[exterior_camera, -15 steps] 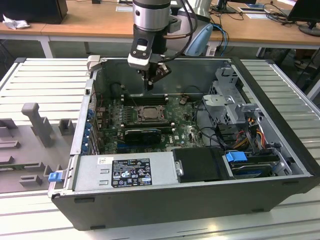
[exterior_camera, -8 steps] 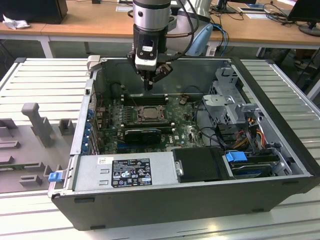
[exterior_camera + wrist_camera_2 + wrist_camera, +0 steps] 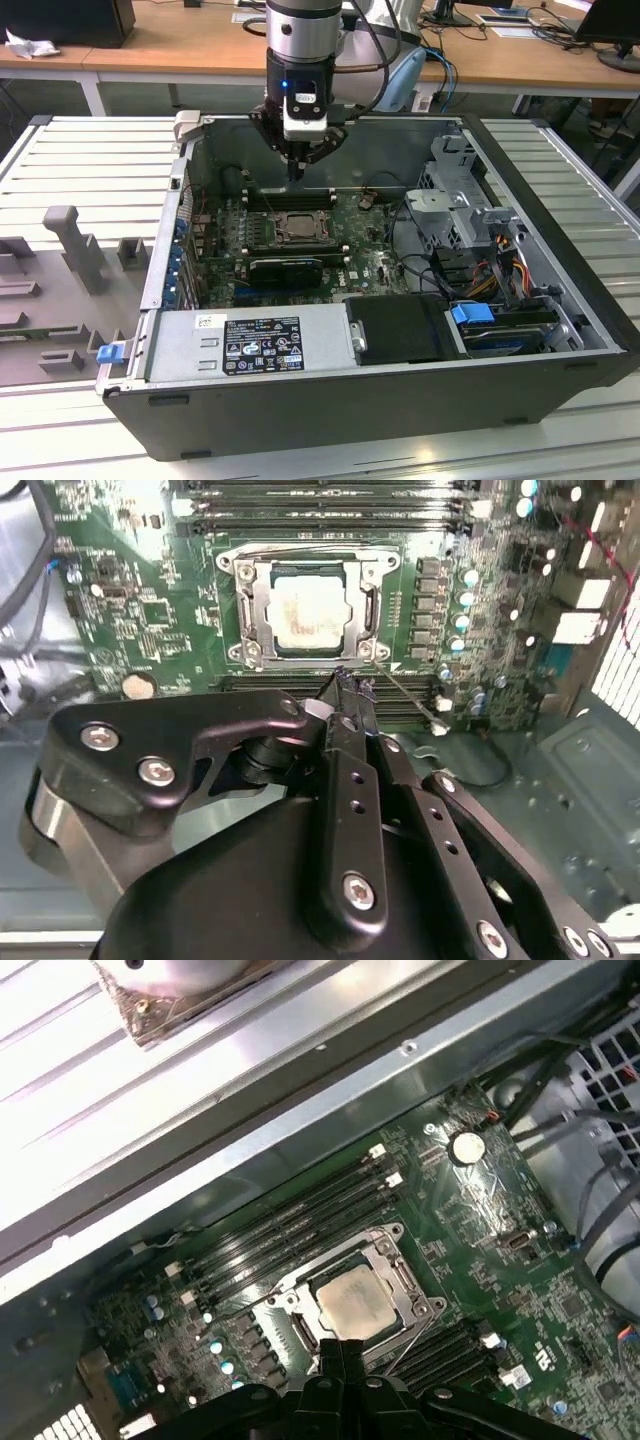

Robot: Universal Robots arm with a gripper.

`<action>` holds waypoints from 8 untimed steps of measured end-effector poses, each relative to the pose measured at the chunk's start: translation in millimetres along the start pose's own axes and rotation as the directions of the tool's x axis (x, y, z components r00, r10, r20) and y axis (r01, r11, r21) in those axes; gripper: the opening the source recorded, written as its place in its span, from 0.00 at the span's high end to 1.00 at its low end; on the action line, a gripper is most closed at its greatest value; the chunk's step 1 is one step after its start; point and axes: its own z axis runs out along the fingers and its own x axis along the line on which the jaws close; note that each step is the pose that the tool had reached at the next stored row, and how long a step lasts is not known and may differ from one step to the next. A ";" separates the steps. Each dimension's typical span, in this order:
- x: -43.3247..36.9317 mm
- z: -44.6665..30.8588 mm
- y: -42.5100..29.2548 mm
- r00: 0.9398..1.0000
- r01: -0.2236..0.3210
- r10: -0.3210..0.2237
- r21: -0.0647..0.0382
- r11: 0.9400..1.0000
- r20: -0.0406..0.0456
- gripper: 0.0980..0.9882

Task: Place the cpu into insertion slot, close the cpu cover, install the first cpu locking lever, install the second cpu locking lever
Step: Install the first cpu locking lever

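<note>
Gripper pinched narrow, black fingertips together with nothing between them, poised upper centre of the exterior view. The silvery square cpu lies flat in the insertion slot, bright metal cpu cover framing it. A printed black label sits lower centre on the grey power supply.

Ribbed grey metal worktable spans the foreground; grey moulded fixtures sit on it at the exterior view's left. Behind: long wooden desks on white legs, crumpled paper, monitor stand.
</note>
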 end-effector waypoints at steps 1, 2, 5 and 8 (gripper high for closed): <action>0.0 0.0 0.0 1.000 0.018 -0.018 0.000 1.000 -0.001 0.99; 0.0 0.1 0.0 0.999 0.039 -0.039 0.001 0.999 -0.001 0.99; 0.0 0.1 0.0 0.989 0.150 -0.150 0.003 0.989 -0.004 0.99; 0.0 0.2 0.0 0.981 0.196 -0.196 0.002 0.981 0.000 0.99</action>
